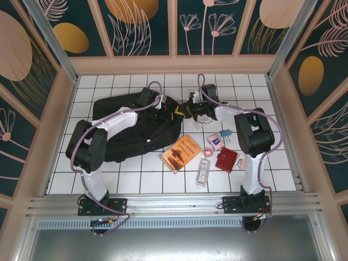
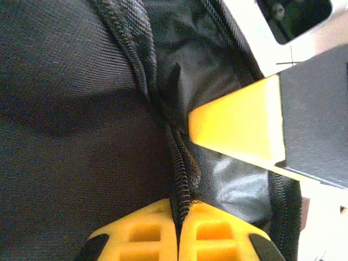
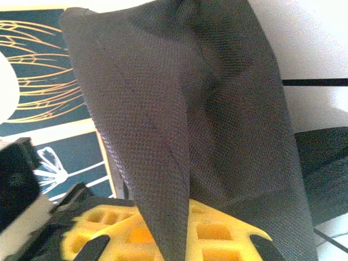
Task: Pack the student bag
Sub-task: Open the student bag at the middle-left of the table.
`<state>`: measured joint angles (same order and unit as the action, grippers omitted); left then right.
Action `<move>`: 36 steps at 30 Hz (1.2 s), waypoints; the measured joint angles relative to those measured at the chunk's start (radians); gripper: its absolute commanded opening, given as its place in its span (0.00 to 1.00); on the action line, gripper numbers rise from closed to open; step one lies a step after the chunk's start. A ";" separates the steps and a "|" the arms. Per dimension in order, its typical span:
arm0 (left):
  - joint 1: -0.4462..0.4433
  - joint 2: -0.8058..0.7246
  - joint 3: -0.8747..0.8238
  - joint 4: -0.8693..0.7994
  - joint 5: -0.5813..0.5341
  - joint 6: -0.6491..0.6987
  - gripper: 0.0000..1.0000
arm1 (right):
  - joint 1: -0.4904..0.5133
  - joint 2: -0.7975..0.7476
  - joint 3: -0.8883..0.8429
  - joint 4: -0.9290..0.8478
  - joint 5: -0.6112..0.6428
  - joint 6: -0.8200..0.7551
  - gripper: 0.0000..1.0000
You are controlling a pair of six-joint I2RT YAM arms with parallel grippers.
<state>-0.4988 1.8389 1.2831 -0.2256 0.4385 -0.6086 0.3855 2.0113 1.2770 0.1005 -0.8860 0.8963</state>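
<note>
- The student bag (image 1: pixel 130 128) lies flat on the white-tiled tabletop (image 1: pixel 136 182), left of centre and toward the far side, with its long axis running left to right.
- The left hand (image 1: pixel 163 111) reaches over the bag to its right end, and the left arm arches above the black fabric.
- In the left wrist view the left hand (image 2: pixel 178 220) is clamped: its two yellow fingers (image 2: pixel 144 234) press together with the bag's zipper edge (image 2: pixel 182 174) pinched between them.
- Just above that grip, in the same view, a yellow finger (image 2: pixel 239 125) of the other hand sits close to the same seam, over shiny black lining.
- The right hand (image 1: pixel 184 111) meets the bag's right end from the right side, just beside the left hand.
- In the right wrist view the right hand (image 3: pixel 168 231) is closed on a flap of the bag's woven black fabric (image 3: pixel 179 109), which rises up out of the grip (the flap hides the fingertips themselves).
- Near the bag, on the tiles in front of it and to its right, lie an orange booklet (image 1: pixel 181 153), a dark-red wallet (image 1: pixel 226 159) and a white oblong pack (image 1: pixel 203 172).
- The booklet is just beside the bag's near right corner; the wallet lies well apart from the bag.
</note>
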 measured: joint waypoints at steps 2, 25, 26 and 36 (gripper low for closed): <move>0.000 -0.032 0.010 -0.035 -0.038 0.018 0.00 | 0.005 -0.013 -0.001 -0.033 0.042 -0.020 0.00; -0.001 -0.565 -0.039 -0.190 -0.493 0.169 0.00 | 0.222 -0.271 -0.150 -0.124 0.532 0.036 0.47; -0.001 -0.592 -0.064 -0.192 -0.504 0.175 0.00 | 0.216 -0.291 -0.144 -0.146 0.557 0.018 0.48; -0.001 -0.794 -0.276 -0.138 -0.575 0.211 0.00 | 0.123 -0.526 -0.094 -0.396 0.731 -0.201 0.58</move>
<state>-0.4995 1.0451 1.0069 -0.3641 -0.1360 -0.3973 0.5087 1.4853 1.1828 -0.2955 -0.1547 0.6956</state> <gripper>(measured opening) 0.065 0.538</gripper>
